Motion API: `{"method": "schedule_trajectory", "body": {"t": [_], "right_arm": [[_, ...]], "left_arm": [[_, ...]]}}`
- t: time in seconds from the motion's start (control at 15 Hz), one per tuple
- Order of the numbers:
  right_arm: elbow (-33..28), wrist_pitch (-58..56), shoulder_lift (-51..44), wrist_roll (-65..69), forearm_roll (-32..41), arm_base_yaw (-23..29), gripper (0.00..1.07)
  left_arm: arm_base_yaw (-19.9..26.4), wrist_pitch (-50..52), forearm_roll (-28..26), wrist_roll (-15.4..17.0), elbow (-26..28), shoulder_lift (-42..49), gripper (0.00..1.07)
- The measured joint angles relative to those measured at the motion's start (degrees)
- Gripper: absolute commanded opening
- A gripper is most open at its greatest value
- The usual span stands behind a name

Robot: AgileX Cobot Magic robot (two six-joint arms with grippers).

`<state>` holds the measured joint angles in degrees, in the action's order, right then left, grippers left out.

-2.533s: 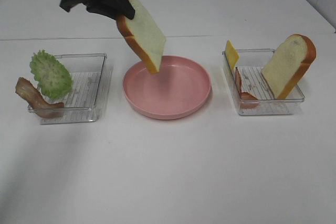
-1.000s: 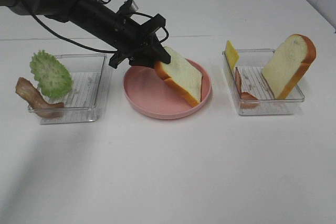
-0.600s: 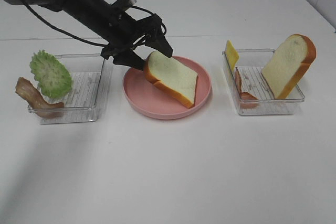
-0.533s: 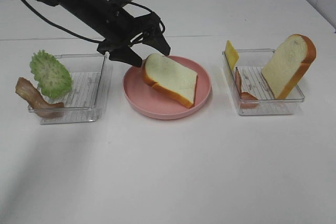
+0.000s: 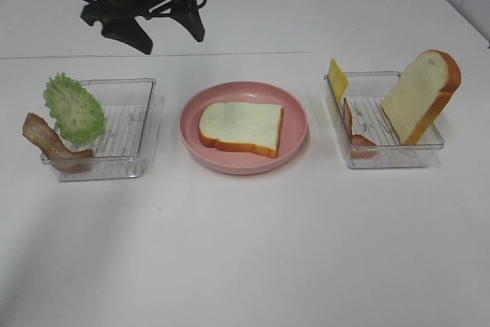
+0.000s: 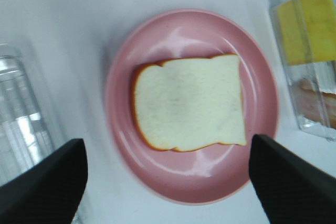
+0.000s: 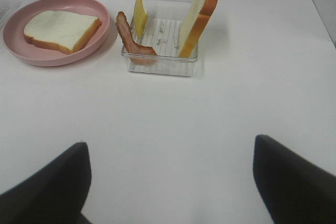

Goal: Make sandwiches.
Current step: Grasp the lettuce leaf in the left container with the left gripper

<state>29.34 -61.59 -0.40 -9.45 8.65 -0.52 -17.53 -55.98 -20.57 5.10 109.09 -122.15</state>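
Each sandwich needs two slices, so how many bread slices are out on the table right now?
2. One bread slice lies flat on the pink plate. The second bread slice stands leaning in the right tray. No other slice shows in any view.

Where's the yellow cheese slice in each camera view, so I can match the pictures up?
Exterior high: the cheese slice stands on edge at the right tray's plate-side wall.
Left wrist: the cheese slice is in the tray beside the pink plate.
Right wrist: the cheese slice stands upright behind the bacon strip, at the tray wall nearest the plate.
Shared landmark: the pink plate holding the flat bread slice.
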Motion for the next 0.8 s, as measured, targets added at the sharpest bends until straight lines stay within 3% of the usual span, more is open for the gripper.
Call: {"method": "schedule_trajectory", "body": {"t": [0.13,0.27,0.8], "right_arm": [[0.0,0.0,0.0,0.0,0.0,0.0,0.79],[0.0,0.0,0.0,0.0,0.0,0.0,0.79],[0.0,0.0,0.0,0.0,0.0,0.0,0.79]], "left_arm": [[0.69,-3.38,7.91,4.18,0.06,2.29,0.8],[2.12,-7.79,11.92,6.47,0.57,2.86,0.8],[10.71,-13.06,16.5,6.07,0.69,2.86,0.8]]}}
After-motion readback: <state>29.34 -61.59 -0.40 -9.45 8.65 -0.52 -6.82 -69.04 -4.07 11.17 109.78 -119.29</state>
